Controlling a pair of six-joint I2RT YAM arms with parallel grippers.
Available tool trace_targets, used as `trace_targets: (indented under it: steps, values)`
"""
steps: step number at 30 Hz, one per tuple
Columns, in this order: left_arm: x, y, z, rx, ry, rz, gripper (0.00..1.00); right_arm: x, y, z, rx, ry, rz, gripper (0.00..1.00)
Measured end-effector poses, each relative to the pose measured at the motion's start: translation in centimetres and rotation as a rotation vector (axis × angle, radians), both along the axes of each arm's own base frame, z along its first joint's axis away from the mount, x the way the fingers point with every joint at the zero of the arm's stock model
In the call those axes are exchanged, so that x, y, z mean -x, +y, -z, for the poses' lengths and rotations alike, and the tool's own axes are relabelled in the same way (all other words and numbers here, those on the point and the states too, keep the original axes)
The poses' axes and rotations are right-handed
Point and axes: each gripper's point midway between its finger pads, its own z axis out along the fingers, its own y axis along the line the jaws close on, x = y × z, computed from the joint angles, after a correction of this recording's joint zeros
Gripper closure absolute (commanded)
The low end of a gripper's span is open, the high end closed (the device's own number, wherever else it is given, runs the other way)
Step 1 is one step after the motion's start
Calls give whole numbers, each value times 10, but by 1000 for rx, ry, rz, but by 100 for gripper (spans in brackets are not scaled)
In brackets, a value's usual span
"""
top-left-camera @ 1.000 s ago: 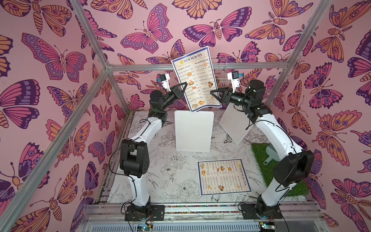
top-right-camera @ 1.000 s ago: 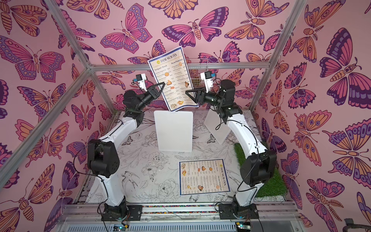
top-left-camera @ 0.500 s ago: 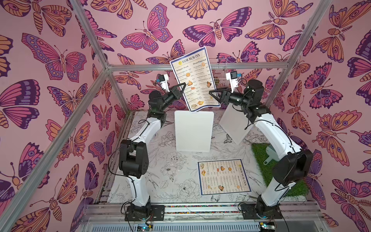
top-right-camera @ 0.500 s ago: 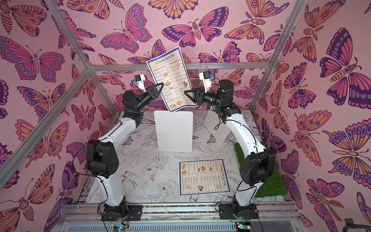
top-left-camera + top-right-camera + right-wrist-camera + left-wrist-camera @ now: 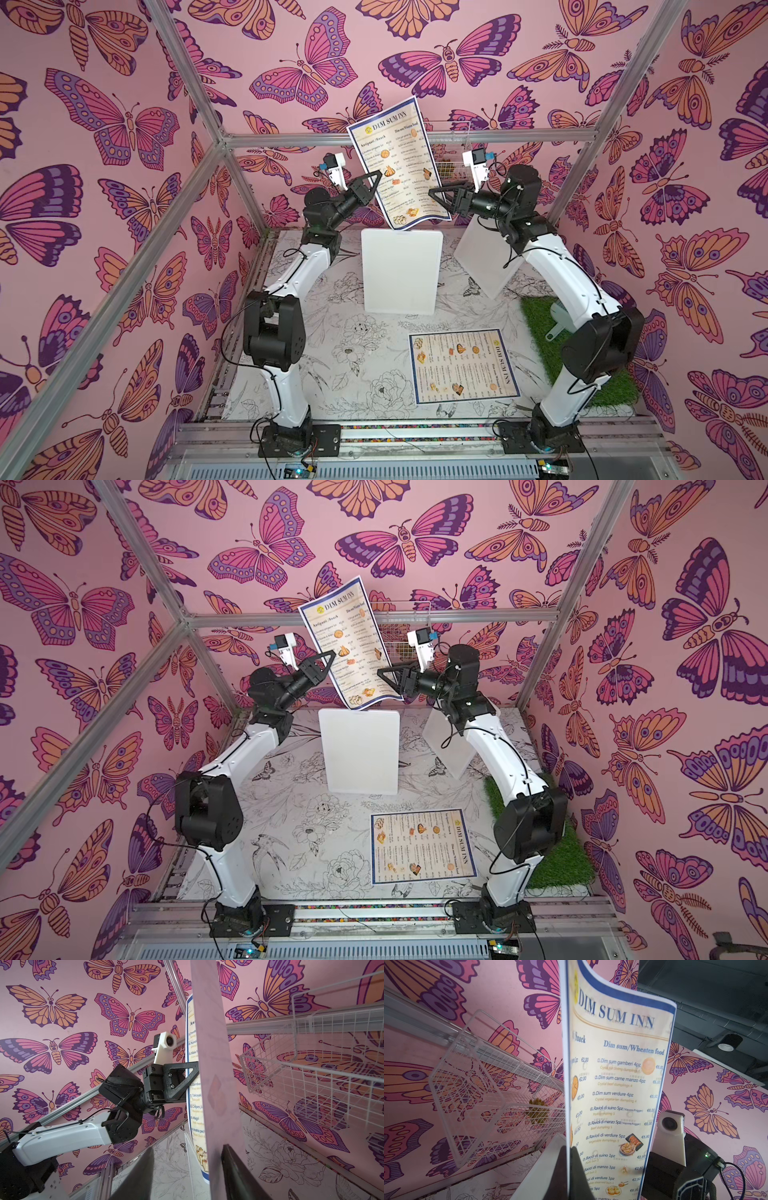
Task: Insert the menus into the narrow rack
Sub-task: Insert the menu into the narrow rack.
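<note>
I have one menu (image 5: 394,162) up in the air at the back of the cell. It stands on end and leans a little, header at the top: a cream sheet with a blue border, "DIM SUM INN" in blue, two columns of dishes with prices and small food photos. It bows along its length and its lower corner curls.

My left gripper (image 5: 375,178) is clamped on the menu's edge about halfway up; in the left wrist view the fingers (image 5: 579,1167) pinch the sheet with no gap. My right gripper (image 5: 433,193) sits at the opposite edge, lower down, jaws apart and straddling the sheet — in the right wrist view one finger (image 5: 234,1172) is just beside the menu's plain back and the other stands clear.

The menu's lower end shows just over the far edge of a white board (image 5: 401,270). It is in front of the wire rack (image 5: 451,145) on the back rail — not in it.

The second menu (image 5: 463,366) lies flat, face up, on the table (image 5: 332,374), just beside the green mat (image 5: 540,316).
</note>
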Motion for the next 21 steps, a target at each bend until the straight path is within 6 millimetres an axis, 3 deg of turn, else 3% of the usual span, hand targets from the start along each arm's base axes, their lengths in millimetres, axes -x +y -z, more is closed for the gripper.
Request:
trace_targets:
  steps: [11,21]
  values:
    - [0,0,1,0,0,1,100,0,0,1,5,-1,1,46]
    - [-8,-2,14,-4,23,2,100,-1,-1,8,27,8,8,46]
